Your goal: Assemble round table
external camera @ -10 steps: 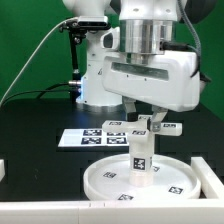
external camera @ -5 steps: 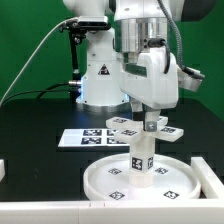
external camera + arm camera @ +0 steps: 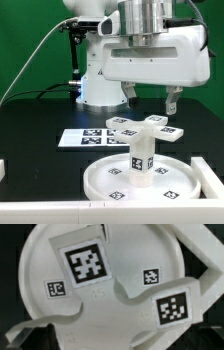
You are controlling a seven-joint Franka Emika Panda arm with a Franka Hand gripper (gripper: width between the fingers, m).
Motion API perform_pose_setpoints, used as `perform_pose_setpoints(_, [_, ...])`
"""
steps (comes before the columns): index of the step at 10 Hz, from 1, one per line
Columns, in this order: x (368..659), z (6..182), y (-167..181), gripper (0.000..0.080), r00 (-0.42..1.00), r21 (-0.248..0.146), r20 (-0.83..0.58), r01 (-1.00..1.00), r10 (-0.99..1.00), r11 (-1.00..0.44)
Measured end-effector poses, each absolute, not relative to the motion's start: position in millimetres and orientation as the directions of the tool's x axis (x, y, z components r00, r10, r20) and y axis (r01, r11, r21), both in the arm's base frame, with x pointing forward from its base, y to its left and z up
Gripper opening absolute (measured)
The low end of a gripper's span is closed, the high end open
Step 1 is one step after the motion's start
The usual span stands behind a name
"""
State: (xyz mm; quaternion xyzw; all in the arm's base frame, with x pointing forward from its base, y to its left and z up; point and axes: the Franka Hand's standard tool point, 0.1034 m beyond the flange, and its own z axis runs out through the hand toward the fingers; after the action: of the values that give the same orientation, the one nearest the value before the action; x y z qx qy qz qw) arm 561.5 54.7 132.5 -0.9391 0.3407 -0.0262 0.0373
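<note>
The large round white plastic disc looks smooth, slightly glossy — the short white plastic cylindrical leg too; the black table is matt.

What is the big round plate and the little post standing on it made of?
The round disc looks like smooth white plastic: even colour, molded rim, soft shine. The leg standing on it looks the same, with paper-like black-and-white tags. That is a guess from looks alone.

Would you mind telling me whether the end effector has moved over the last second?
Yes. The end effector has let go and risen well clear of the cross-shaped base, which sits on the upright leg; its jaws are apart.
</note>
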Motion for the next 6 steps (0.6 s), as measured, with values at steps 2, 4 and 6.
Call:
perform_pose_setpoints(2, [560.9, 131.1, 55.9, 0.0649, 0.828, -0.085, 0.039, -0.555, -0.559, -0.828])
perform_pose_setpoints(4, [560.8, 129.5, 53.2, 0.0649, 0.94, -0.063, 0.056, -0.333, -0.336, -0.941])
perform_pose_setpoints(6, [565.9, 124.2, 47.6, 0.0649, 0.997, -0.025, 0.066, -0.043, -0.044, -0.999])
